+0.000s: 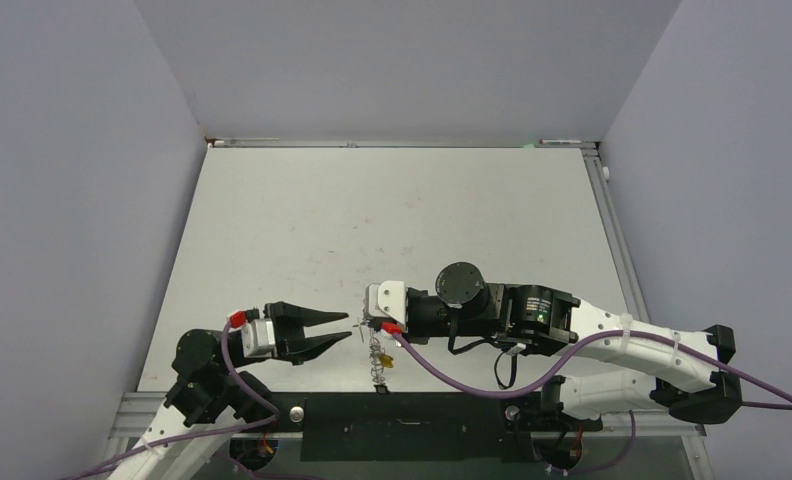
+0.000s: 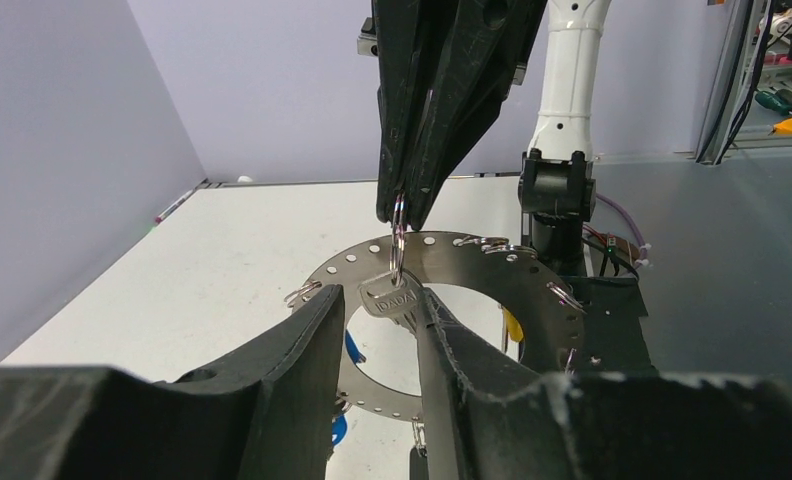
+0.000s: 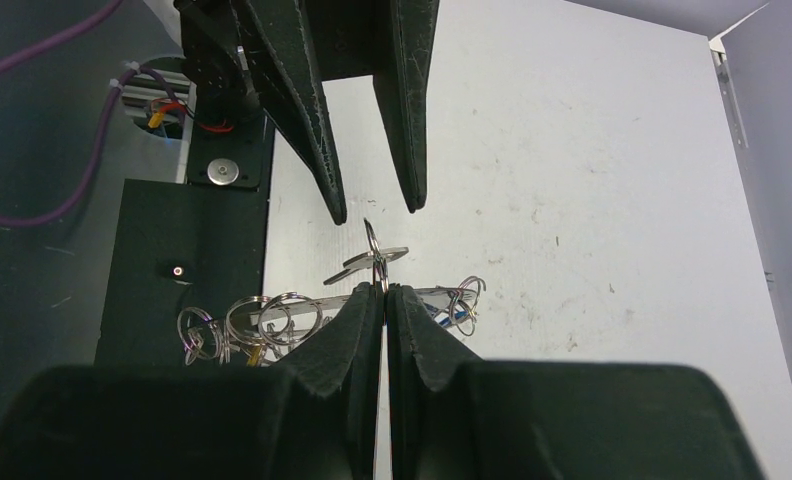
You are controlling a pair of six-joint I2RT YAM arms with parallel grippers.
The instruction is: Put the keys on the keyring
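Note:
The keyring (image 2: 450, 251), a wide flat silvery ring with holes and small loops round its rim, hangs tilted near the table's front edge (image 1: 379, 357). My right gripper (image 3: 383, 290) is shut on one small loop (image 2: 399, 222) from above. A plain silver key (image 2: 392, 296) dangles from that loop. My left gripper (image 2: 379, 298) is open, its fingertips just short of the key, whose blade hangs free. Blue-headed keys (image 2: 355, 348) and a yellow one (image 2: 513, 325) hang from the rim. In the top view the left gripper (image 1: 342, 328) faces the right gripper (image 1: 364, 322).
A black base plate (image 1: 412, 420) runs along the near edge under the keyring. The white table (image 1: 372, 220) stretches away behind, with walls on three sides. The right arm (image 1: 532, 315) lies across the front right. Several bare split loops (image 3: 272, 318) hang from the keyring's rim.

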